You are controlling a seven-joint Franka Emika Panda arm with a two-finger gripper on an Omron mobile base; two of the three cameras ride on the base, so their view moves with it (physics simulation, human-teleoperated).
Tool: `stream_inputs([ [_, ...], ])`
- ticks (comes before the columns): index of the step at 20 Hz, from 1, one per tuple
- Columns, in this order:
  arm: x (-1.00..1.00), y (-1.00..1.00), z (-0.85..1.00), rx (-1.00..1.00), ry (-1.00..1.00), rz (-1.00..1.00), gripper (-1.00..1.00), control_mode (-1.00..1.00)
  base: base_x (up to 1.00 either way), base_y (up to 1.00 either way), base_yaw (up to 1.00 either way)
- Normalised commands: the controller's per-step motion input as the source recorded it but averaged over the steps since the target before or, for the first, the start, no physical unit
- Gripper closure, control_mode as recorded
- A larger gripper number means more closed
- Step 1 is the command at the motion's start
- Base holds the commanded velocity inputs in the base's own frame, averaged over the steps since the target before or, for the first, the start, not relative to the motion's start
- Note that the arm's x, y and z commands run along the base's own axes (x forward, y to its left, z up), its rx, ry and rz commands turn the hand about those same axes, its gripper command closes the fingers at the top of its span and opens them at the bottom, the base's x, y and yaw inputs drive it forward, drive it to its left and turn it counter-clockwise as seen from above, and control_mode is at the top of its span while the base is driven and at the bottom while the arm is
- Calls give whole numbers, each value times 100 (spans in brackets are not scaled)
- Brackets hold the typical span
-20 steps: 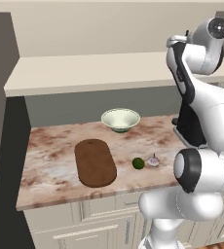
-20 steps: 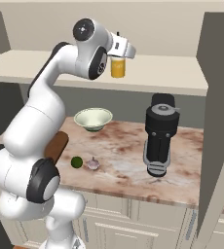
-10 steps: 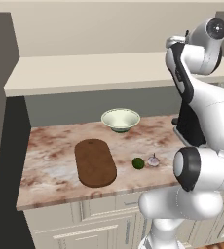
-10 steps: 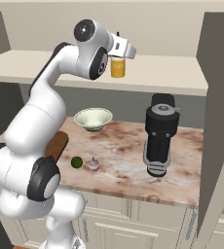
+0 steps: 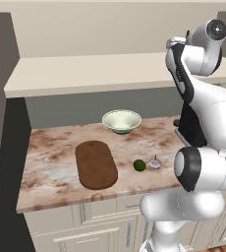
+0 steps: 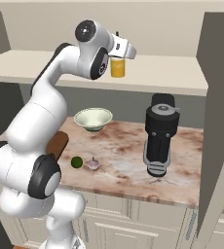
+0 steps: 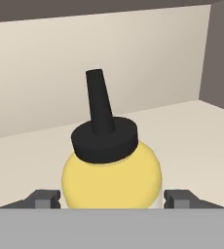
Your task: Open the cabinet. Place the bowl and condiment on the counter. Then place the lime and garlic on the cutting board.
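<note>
From nearest to farthest: on the marbled surface (image 5: 56, 152) we see the cutting board (image 5: 96, 164) lying flat toward the front edge, still bare, with the lime (image 5: 139, 165) and the garlic (image 5: 155, 163) just beside each other to its right, apart from the board. Behind them the bowl (image 5: 121, 120) already sits on the surface near the back wall, so we judge that part of the job done. A black appliance (image 6: 159, 134) stands upright to the right, well apart from the bowl.

Above, the cabinet (image 6: 216, 73) stands open and the condiment (image 6: 117, 67) rests upright on its shelf (image 5: 95, 74). We have the end effector (image 7: 112, 198) straddling the bottle, a fingertip (image 7: 45, 199) on either side of the yellow body; we cannot tell whether the tips touch it yet, so a firm grasp is unconfirmed. The low straddle, we judge, is meant to take the bottle below its black cap.

The shelf's front lip is open and the surface right of the bowl looks free, giving us room to draw out and down; the appliance is the thing to steer clear of.
</note>
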Motion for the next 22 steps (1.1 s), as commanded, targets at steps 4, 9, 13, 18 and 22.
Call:
stream_inputs([
  [4,1,0,-4,0,0,0,100,-100,0,0,0],
  [9,0,0,-2,0,0,0,100,-100,0,0,0],
  [13,0,0,0,0,0,0,100,-100,0,0,0],
  [18,0,0,-3,0,0,0,100,-100,0,0,0],
  [22,0,0,-2,0,0,0,100,-100,0,0,0],
])
